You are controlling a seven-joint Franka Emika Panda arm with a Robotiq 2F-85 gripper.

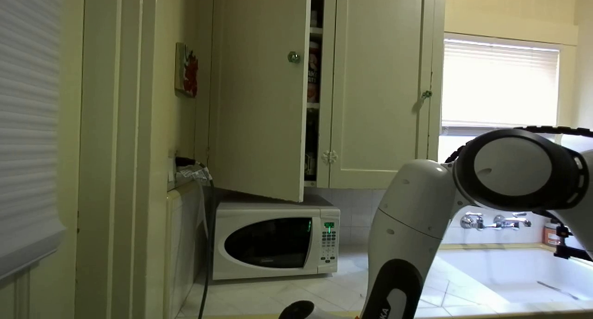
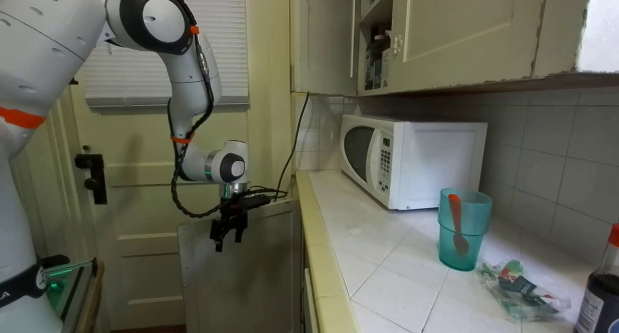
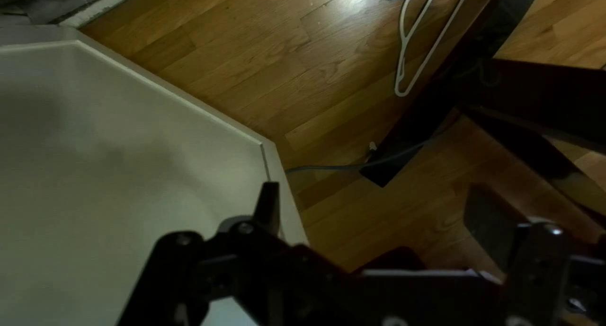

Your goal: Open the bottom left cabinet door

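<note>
- Bottom L cab. door [image 2: 242,284]: swung well out from under the tabletop [image 2: 367,255] in an exterior view; in wrist view, its pale panel fills most of the L side.
- Fingers [image 3: 269,205]: wide apart, pointing down nr door's upper part. In wrist view one shows in front of door's edge strip, other's over the wood floor [image 3: 307,94]; contact w/ door, can't tell.
- Arm [image 2: 191,86]: in one exterior view, wrist end hanging vert. by the door.
- Microwave [image 2: 435,164]: on tabletop, in both exterior views; green display [image 1: 329,225] lit.
- Teal cup [image 2: 476,212]: upright on tabletop, just beside microwave, orange spoon [image 2: 455,212] inside, tilted a bit.
- Clear plastic bag [image 2: 524,287]: crumpled on tabletop nr cup's base.
- Dark bottle [image 2: 594,296], red cap: partly out of view at the edge.
- Upper cab. door [image 1: 259,92]: ajar above microwave, containers [image 1: 313,73] showing behind it.
- Sink [image 1: 500,268]: nr the window blind [image 1: 500,83], chrome taps [image 1: 495,222] above it.
- White hanger [image 3: 405,41]: on wood floor, nr a dark object [image 3: 402,151], unclear what.
</note>
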